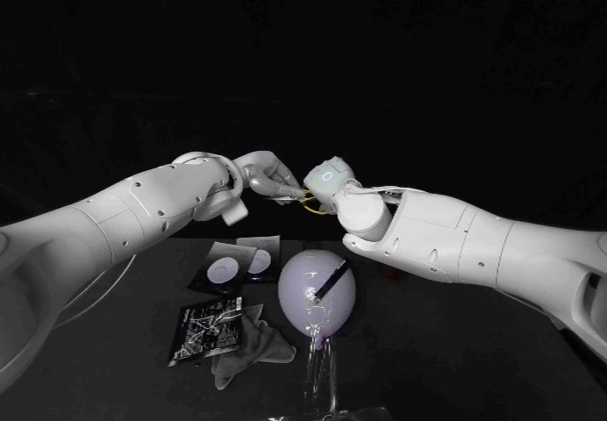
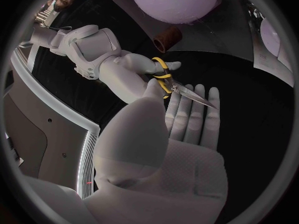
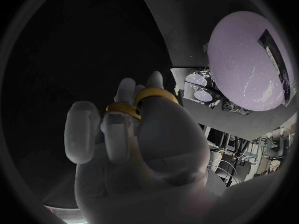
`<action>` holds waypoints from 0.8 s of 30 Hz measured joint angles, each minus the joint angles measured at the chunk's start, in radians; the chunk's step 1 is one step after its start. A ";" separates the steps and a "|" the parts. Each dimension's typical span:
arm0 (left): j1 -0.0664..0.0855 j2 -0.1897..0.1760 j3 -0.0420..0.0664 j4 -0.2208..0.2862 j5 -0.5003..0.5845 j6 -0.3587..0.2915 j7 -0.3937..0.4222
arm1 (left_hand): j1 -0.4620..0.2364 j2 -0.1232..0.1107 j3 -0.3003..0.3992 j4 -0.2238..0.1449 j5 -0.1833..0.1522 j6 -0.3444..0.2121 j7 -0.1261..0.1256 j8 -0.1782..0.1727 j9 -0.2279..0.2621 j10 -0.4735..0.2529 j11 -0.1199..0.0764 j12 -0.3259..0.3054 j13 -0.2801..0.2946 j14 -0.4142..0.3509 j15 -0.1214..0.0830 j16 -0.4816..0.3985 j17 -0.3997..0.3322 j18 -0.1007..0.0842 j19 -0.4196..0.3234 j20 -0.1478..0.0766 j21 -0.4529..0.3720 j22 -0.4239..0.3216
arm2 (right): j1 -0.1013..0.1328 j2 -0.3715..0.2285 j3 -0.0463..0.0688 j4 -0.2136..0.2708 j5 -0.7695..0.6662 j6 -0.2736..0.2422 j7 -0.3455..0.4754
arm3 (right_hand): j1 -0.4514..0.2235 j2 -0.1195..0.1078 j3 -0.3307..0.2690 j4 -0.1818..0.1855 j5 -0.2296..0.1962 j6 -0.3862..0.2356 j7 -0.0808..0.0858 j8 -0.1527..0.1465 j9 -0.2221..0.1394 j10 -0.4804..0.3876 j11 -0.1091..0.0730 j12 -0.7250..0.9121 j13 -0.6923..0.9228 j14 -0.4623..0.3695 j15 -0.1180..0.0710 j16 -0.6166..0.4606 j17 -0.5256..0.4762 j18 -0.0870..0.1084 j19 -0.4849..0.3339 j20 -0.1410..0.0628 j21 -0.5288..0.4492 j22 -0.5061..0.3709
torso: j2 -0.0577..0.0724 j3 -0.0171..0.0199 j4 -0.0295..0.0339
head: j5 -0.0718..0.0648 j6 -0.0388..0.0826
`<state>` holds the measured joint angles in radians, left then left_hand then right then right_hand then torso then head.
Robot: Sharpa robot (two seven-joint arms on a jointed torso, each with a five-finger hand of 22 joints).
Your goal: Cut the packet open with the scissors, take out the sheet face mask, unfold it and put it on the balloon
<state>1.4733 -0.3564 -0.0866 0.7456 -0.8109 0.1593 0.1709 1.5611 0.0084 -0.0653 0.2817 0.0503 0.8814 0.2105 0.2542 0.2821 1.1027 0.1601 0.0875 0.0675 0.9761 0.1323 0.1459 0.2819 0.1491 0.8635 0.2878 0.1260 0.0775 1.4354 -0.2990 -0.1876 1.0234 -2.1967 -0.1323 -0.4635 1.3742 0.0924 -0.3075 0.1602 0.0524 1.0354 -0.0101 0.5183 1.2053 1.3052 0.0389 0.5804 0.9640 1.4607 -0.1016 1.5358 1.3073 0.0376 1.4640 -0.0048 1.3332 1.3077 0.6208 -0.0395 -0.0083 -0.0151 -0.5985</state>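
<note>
I am finding no word, number or brand that I can read. The black packet lying on the table is showing pale print across its face, but the print is too small and blurred for me to make out a single letter. The dark packet just beyond it is showing pale round marks, and I am not making out any lettering on it either.

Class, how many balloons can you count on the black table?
1. The balloon sits mid-table, beside the packets; the right arm hides some of the table.
</note>
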 measured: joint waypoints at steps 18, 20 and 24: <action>0.001 -0.005 0.001 0.003 -0.007 0.039 -0.015 | 0.126 0.042 0.087 0.008 0.000 0.080 -0.030 0.007 -0.006 0.120 -0.046 0.011 0.000 0.103 -0.043 0.044 0.031 0.021 0.052 -0.002 0.028 0.006 | -0.002 -0.005 -0.001 0.015 -0.004 -0.003 0.003 | 0.000 0.000 0.000 0.000 0.000 0.002 -0.002 -0.004 0.000 0.000 0.000 0.002 0.002 0.000 0.000 -0.003 0.001 0.000 0.000 0.000 0.000 0.000 | 0.000 0.0007 -0.0006 | -0.003 -0.005; 0.001 -0.005 0.001 0.003 -0.007 0.041 -0.016 | 0.127 0.043 0.092 0.005 0.000 0.084 -0.033 0.011 -0.006 0.126 -0.044 0.011 0.000 0.106 -0.045 0.044 0.032 0.021 0.055 -0.005 0.028 0.007 | -0.002 -0.006 -0.001 0.017 -0.004 -0.003 0.004 | 0.000 0.000 0.000 0.000 0.000 0.002 -0.002 -0.004 0.000 0.000 0.000 0.002 0.002 0.000 0.000 -0.001 0.001 0.000 0.000 0.000 0.000 0.000 | 0.000 0.0007 -0.0006 | -0.003 -0.005; 0.001 -0.005 0.001 0.002 -0.005 0.044 -0.017 | 0.129 0.040 0.104 0.009 0.000 0.091 -0.033 0.011 -0.005 0.136 -0.047 0.005 -0.001 0.114 -0.046 0.048 0.036 0.021 0.055 -0.005 0.032 0.007 | -0.002 -0.007 -0.001 0.021 -0.005 -0.003 0.004 | 0.000 0.000 0.000 0.000 0.000 0.003 -0.002 -0.004 0.000 0.000 0.000 0.002 0.002 0.000 0.000 0.001 0.001 0.000 0.000 0.000 0.000 0.000 | 0.000 0.0003 -0.0005 | -0.002 -0.007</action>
<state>1.4746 -0.3617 -0.0858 0.7478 -0.8161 0.2033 0.1537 1.6905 0.0485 0.0391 0.2908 0.0501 0.9721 0.1773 0.2657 0.2772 1.2387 0.1127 0.0928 0.0669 1.0904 0.0860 0.1938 0.3178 0.1701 0.9187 0.2824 0.1578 0.0847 1.4334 -0.3058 -0.1891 1.0443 -2.2014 -0.1350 -0.4597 1.3744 0.0925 -0.3076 0.1601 0.0524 1.0382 -0.0123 0.5143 1.2056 1.3054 0.0391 0.5826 0.9661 1.4607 -0.1016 1.5367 1.3082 0.0371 1.4637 -0.0050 1.3330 1.3081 0.6208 -0.0392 -0.0088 -0.0175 -0.6052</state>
